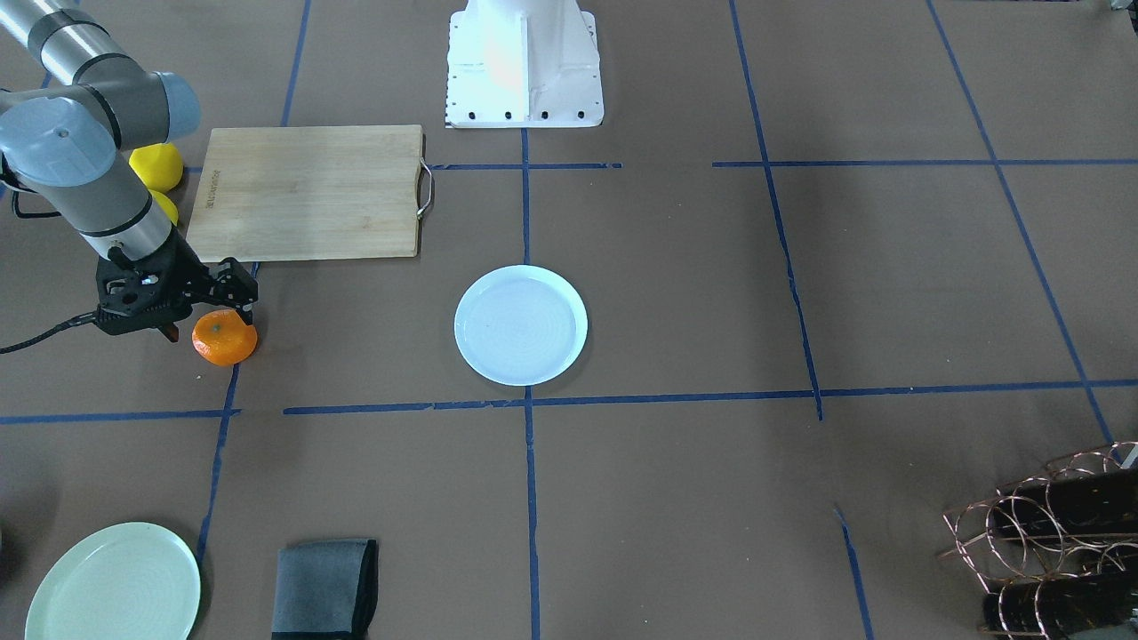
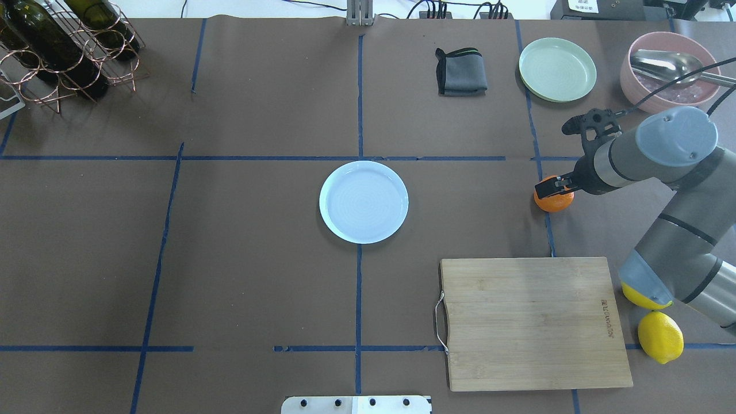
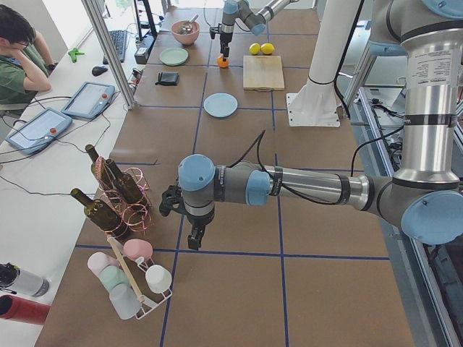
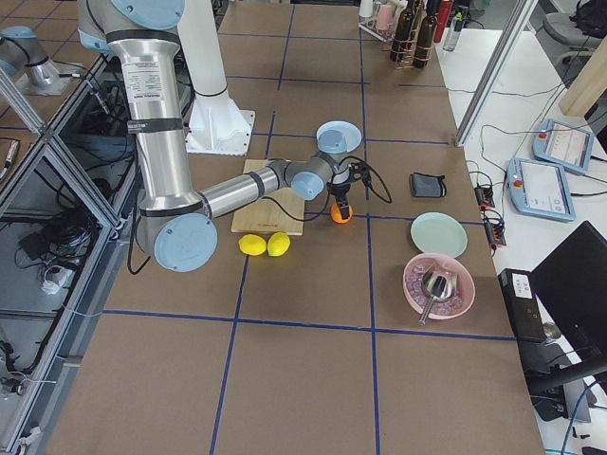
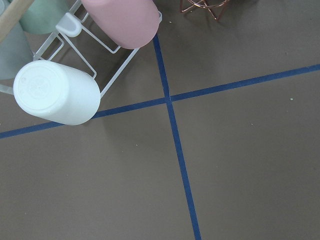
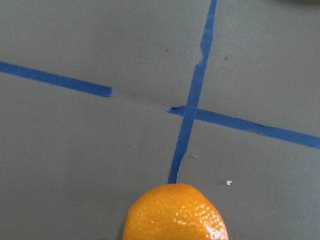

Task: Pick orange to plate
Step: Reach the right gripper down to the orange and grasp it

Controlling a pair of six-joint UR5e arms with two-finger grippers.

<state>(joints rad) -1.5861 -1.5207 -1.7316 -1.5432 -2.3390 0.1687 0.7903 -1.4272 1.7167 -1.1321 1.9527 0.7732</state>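
The orange (image 1: 224,339) rests on the brown table by a blue tape line, at the robot's right side. My right gripper (image 1: 207,322) hangs low over it, open, one finger on each side of the fruit's top; whether they touch it is unclear. The overhead view shows one black finger across the orange (image 2: 554,197). The right wrist view holds the orange (image 6: 175,212) at its bottom edge, with no fingers showing. The white plate (image 1: 521,325) lies empty at the table's middle (image 2: 363,201). My left gripper (image 3: 194,238) hovers far off near the racks; I cannot tell its state.
A wooden cutting board (image 2: 532,322) lies near the orange, with two lemons (image 2: 660,336) beside it. A pale green plate (image 2: 557,69), a grey cloth (image 2: 461,72) and a pink bowl (image 2: 667,72) with a spoon stand beyond. A bottle rack (image 2: 63,46) and a cup rack (image 5: 75,75) are at the robot's left.
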